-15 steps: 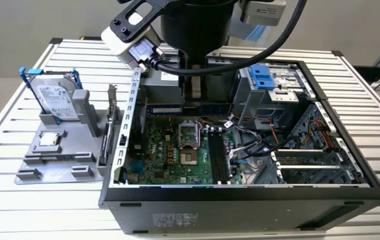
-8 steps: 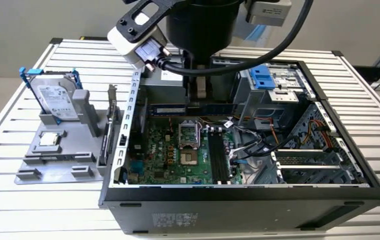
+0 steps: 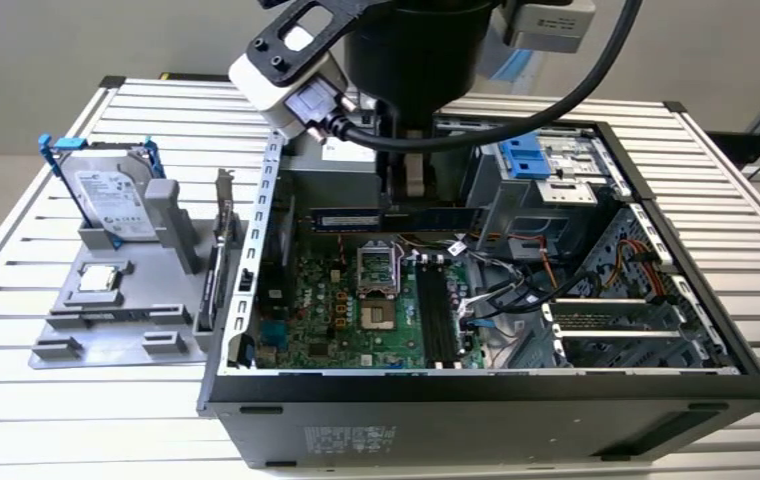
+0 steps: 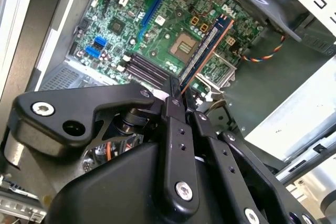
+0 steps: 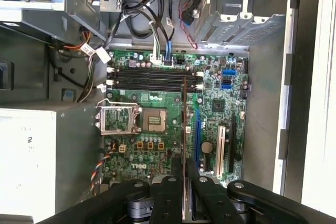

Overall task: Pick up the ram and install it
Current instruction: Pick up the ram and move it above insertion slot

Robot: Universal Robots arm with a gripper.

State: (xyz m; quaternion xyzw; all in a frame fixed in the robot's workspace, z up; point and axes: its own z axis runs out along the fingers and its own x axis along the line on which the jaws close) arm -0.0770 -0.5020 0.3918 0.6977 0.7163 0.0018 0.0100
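Tool (image 4: 185, 106) with ram (image 4: 206, 50) over motherboard (image 5: 137, 98) inside case (image 3: 487, 415)

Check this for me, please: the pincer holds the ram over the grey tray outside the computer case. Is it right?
Not quite. The pincer holds the ram, but inside the open computer case, above the motherboard, not over the grey tray outside it. The exterior view shows this.

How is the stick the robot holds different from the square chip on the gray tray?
The ram is long and thin; the square chip is small. The ram is dark, the chip silvery. The ram hangs in the gripper over the motherboard; the chip lies flat on the gray tray outside the case.
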